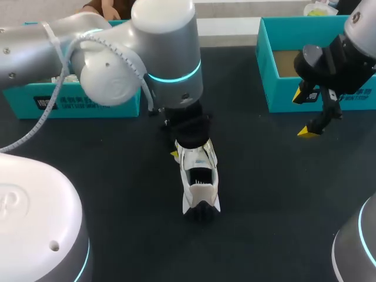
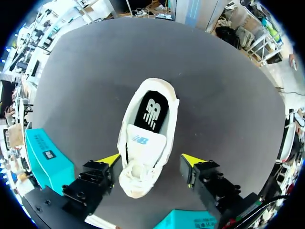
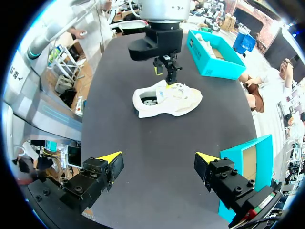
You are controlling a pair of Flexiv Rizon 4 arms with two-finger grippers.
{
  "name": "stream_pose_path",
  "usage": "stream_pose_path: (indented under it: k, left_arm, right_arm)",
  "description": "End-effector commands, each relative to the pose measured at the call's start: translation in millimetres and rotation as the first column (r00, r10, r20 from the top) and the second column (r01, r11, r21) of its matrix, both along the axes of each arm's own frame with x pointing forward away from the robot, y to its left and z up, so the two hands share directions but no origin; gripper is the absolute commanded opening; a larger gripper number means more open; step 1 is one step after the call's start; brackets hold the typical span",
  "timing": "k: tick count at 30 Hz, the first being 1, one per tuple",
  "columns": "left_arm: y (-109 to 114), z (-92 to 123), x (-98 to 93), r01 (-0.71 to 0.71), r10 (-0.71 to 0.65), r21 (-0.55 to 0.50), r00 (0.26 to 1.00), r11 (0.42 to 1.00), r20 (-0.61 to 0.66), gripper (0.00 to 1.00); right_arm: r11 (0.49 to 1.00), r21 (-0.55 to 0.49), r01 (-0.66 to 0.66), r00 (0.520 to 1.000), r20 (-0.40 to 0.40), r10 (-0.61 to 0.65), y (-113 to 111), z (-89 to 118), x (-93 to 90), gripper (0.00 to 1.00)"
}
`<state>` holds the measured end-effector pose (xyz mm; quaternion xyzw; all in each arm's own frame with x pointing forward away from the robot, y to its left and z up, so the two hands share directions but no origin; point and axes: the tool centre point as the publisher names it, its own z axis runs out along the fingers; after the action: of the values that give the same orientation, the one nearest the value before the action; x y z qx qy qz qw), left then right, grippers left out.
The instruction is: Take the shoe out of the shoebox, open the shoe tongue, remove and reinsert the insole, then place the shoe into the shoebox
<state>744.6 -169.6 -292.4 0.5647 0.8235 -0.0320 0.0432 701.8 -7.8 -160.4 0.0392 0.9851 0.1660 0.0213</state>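
Note:
A white shoe (image 1: pixel 198 183) lies on the black table (image 1: pixel 117 176), upright, with its black insole (image 2: pixel 151 112) showing inside and the white tongue (image 2: pixel 142 142) lying over the front. My left gripper (image 2: pixel 150 160) hangs over the shoe's toe end, open, a yellow tip on either side and a gap to the shoe at both. The head view shows the left gripper (image 1: pixel 192 151) mostly hidden under its own wrist. My right gripper (image 1: pixel 306 116) stands open and empty off to the right, well away from the shoe (image 3: pixel 167 100).
A teal shoebox (image 1: pixel 70 100) stands at the back left behind my left arm. A second teal box (image 1: pixel 311 88) with a brown inside stands at the back right, just behind my right gripper. Bare black table surrounds the shoe.

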Motion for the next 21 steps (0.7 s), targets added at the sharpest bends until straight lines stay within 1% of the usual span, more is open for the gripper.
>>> stream_pose_path:
  k: [1, 11, 12, 13, 14, 15, 16, 17, 18, 19, 20, 21]
  left_arm:
    - [1.4, 2.0, 0.0, 0.002, -0.002, 0.001, 1.0, 1.0, -0.001, 1.0]
    - [1.4, 2.0, 0.0, 0.002, -0.002, 0.001, 1.0, 1.0, -0.001, 1.0]
    - [3.2, 3.1, -7.1, -0.064, 0.064, -0.002, 0.997, 0.998, 0.032, 1.0]
    - [3.2, 3.9, -14.1, -0.175, 0.174, 0.012, 0.983, 0.984, 0.056, 1.0]
    - [6.3, 6.6, -23.2, -0.274, 0.275, -0.024, 0.959, 0.962, 0.069, 1.0]
    - [7.4, 8.7, -26.2, -0.32, 0.32, -0.011, 0.947, 0.947, 0.013, 1.0]
    - [9.2, 12.2, -27.5, -0.405, 0.405, 0.006, 0.912, 0.914, -0.063, 1.0]
    - [13.2, 14.5, -32.0, -0.491, 0.489, -0.018, 0.87, 0.871, -0.062, 1.0]
    - [13.2, 14.5, -32.0, -0.491, 0.489, -0.018, 0.87, 0.871, -0.062, 1.0]
    - [17.8, 16.4, -38.5, -0.66, 0.659, 0.014, 0.749, 0.751, -0.067, 1.0]
    - [20.0, 13.1, -42.3, -0.797, 0.797, 0.042, 0.603, 0.603, -0.008, 1.0]
    - [22.3, 11.0, -44.8, -0.872, 0.872, 0.019, 0.489, 0.488, 0.038, 1.0]
  right_arm:
    - [1.0, -0.003, -0.001, 1.0, -0.004, 0.001, 1.2, -0.6, 2.2, 1.0]
    - [1.0, -0.003, -0.001, 1.0, -0.004, 0.001, 1.2, -0.6, 2.2, 1.0]
    - [1.0, -0.003, -0.001, 1.0, -0.004, 0.001, 1.2, -0.6, 2.2, 1.0]
    - [1.0, -0.003, -0.001, 1.0, -0.004, 0.001, 1.2, -0.6, 2.2, 1.0]
    - [1.0, -0.003, -0.001, 1.0, -0.004, 0.001, 1.2, -0.6, 2.2, 1.0]
    - [1.0, -0.003, -0.001, 1.0, -0.004, 0.001, 1.2, -0.6, 2.2, 1.0]
    - [1.0, -0.003, -0.001, 1.0, -0.004, 0.001, 1.2, -0.6, 2.2, 1.0]
    - [1.0, -0.003, -0.001, 1.0, -0.004, 0.001, 1.2, -0.6, 2.2, 1.0]
    - [1.0, -0.003, -0.001, 1.0, -0.004, 0.001, 1.2, -0.6, 2.2, 1.0]
    - [1.0, -0.003, -0.001, 1.0, -0.004, 0.001, 1.2, -0.6, 2.2, 1.0]
    - [1.0, -0.003, -0.001, 1.0, -0.004, 0.001, 1.2, -0.6, 2.2, 1.0]
    - [1.0, -0.003, -0.001, 1.0, -0.004, 0.001, 1.2, -0.6, 2.2, 1.0]
